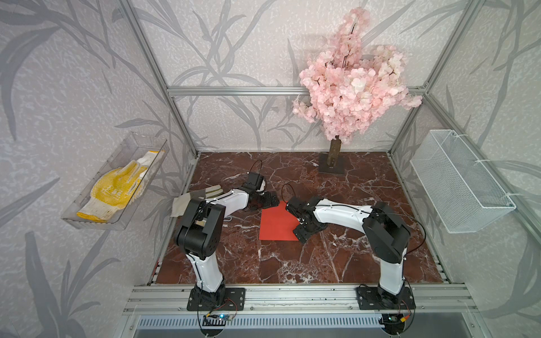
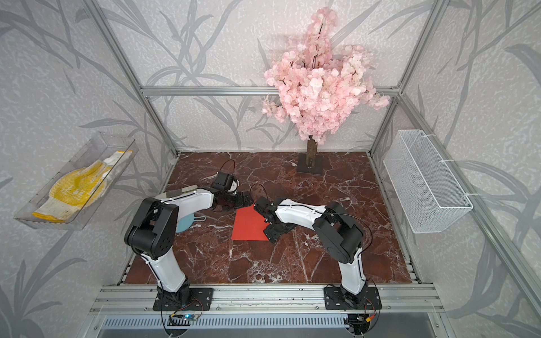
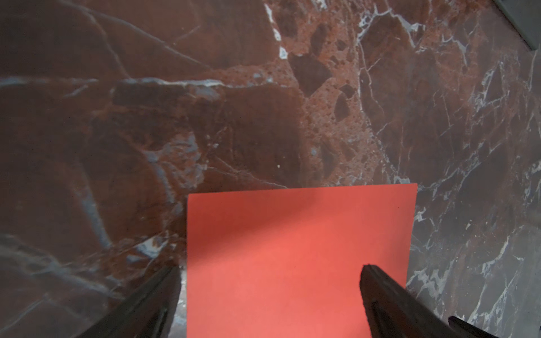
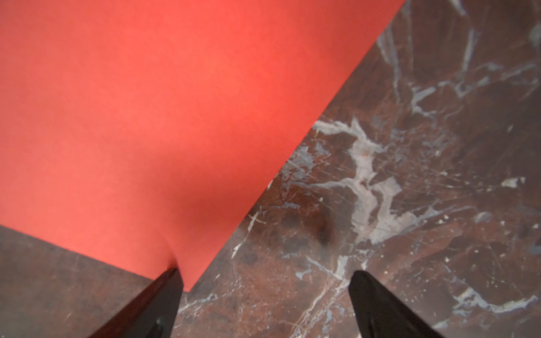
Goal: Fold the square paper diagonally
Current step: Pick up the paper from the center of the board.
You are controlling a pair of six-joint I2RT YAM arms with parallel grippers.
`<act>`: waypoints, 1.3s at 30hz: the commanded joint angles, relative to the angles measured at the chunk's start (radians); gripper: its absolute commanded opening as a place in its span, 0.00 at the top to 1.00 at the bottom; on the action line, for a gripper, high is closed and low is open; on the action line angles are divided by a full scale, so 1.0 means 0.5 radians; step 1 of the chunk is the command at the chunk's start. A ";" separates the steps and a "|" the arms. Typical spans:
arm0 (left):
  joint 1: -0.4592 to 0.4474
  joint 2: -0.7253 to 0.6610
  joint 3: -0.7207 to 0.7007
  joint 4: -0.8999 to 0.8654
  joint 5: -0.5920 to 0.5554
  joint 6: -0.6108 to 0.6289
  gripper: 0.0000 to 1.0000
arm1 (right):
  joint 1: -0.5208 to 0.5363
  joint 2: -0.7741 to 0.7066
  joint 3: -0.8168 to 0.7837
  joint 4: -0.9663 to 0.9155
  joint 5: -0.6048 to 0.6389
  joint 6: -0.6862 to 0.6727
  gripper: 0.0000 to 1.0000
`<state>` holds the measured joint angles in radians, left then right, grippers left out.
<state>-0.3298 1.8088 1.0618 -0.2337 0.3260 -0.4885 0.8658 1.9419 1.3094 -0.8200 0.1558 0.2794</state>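
The square paper [image 1: 275, 225] [image 2: 248, 226] lies flat and unfolded on the dark red marble table [image 1: 336, 257], between the two arms. My left gripper [image 1: 270, 202] [image 2: 244, 202] hovers open over its far edge. In the left wrist view the paper [image 3: 295, 257] fills the space between the wide-apart fingers of that gripper [image 3: 269, 267]. My right gripper [image 1: 300, 234] [image 2: 270, 234] is low at the paper's near right corner, open. In the right wrist view one finger [image 4: 164, 292] touches the corner of the paper [image 4: 164, 117]. The other rests over bare marble, and the right gripper [image 4: 265, 272] holds nothing.
A pale grey-white glove [image 1: 187, 202] lies at the table's left edge behind the left arm. A light blue round object [image 2: 184, 224] sits under that arm. A pink blossom tree [image 1: 351, 87] stands at the back. A clear tray of yellow gloves [image 1: 114, 187] and a white wire basket [image 1: 459, 187] hang on the side walls.
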 commanded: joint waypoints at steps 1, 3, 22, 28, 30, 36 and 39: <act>-0.051 0.071 -0.111 -0.090 0.069 0.014 0.00 | -0.007 0.065 -0.063 -0.027 0.017 0.003 0.05; -0.065 0.069 -0.136 -0.085 0.082 0.010 0.00 | -0.007 0.071 -0.066 -0.015 0.008 -0.004 0.05; -0.123 -0.212 -0.312 0.114 0.311 0.084 0.53 | -0.066 -0.086 -0.185 0.287 -0.153 -0.085 0.05; -0.123 -0.338 -0.413 0.230 0.329 0.073 0.69 | -0.302 -0.544 -0.520 0.801 -0.690 -0.087 0.04; -0.125 -0.387 -0.458 0.278 0.340 0.052 0.70 | -0.466 -0.690 -0.693 1.061 -1.009 0.006 0.04; -0.143 -0.538 -0.601 0.436 0.412 -0.012 0.70 | -0.885 -0.664 -1.176 2.377 -1.825 0.694 0.04; -0.153 -0.600 -0.651 0.469 0.418 -0.055 0.70 | -0.898 -0.435 -1.096 2.521 -1.882 0.827 0.07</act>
<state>-0.3985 1.5475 0.7574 -0.0425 0.5140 -0.4915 0.4099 1.6535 0.7483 0.1921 -0.6281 0.5545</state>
